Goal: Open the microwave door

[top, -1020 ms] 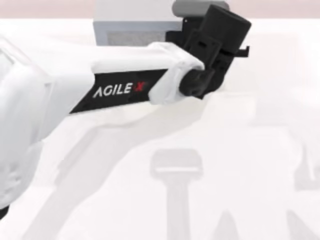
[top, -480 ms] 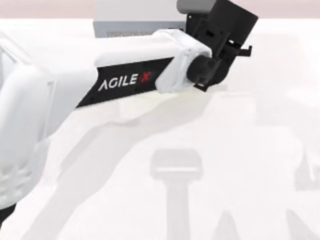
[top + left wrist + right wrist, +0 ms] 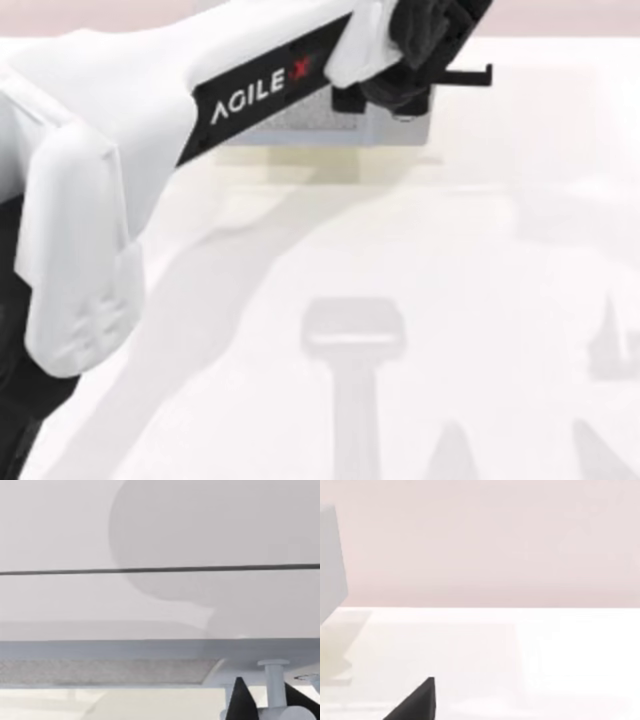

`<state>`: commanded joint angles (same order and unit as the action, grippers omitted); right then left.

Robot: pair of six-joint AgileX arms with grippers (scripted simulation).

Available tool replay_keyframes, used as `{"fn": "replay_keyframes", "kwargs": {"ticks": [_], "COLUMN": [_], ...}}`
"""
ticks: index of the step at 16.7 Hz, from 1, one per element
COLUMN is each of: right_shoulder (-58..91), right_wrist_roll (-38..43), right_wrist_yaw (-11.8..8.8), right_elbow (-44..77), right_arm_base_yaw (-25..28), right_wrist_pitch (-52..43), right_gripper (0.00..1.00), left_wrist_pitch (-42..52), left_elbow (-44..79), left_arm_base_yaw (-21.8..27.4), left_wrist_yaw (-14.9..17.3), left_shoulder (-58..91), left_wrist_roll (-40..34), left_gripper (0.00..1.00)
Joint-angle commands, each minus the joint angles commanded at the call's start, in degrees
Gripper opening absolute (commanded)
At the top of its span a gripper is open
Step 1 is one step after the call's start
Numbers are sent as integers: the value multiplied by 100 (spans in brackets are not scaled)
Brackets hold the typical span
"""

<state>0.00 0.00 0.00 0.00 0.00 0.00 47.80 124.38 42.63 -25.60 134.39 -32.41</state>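
Pale and almost white, the worktop [image 3: 480, 300] is filling most of the top view, with a pinkish wall behind its far edge. At the far side, a little left of the middle, the microwave [image 3: 395, 125] is standing, but my left arm [image 3: 150, 110] is covering most of it from above; I am seeing only a strip of its front and a grey corner under the wrist. The speckled window of the microwave door [image 3: 300, 118] is showing as a narrow band just under the arm.

My left end effector [image 3: 420, 40] is reaching over the microwave near its right-hand part. In the left wrist view I am looking along the light grey body of the microwave, with a dark seam line across it, and the speckled window strip [image 3: 105, 671] is lying lower in that picture. Two dark fingertips [image 3: 241, 700] are standing on either side of a slim light post [image 3: 272, 685], which seems to be the door handle. The gap between them is narrow, but I cannot tell if they are really gripping it.

My right end effector [image 3: 417, 702] is showing only as one dark tip in its own wrist view, low over the worktop, with a grey edge of the microwave [image 3: 331, 560] farther off. How wide it is standing I cannot tell.
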Motion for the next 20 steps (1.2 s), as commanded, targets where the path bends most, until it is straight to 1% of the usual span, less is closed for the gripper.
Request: {"fn": "replay_keyframes", "kwargs": {"ticks": [3,6,20], "right_shoulder": [0,0,0], "right_wrist_roll": [0,0,0], "right_wrist_yaw": [0,0,0], "right_elbow": [0,0,0], "right_arm_base_yaw": [0,0,0], "right_wrist_pitch": [0,0,0], "right_gripper": [100,100,100], "left_wrist_pitch": [1099,1663,1740], "left_elbow": [775,1199,1264], "left_arm_base_yaw": [-124,-205,-218], "left_wrist_yaw": [378,613,649], "left_shoulder": [203,327,347], "left_wrist_roll": [-264,-411,-432], "left_gripper": [0,0,0]}}
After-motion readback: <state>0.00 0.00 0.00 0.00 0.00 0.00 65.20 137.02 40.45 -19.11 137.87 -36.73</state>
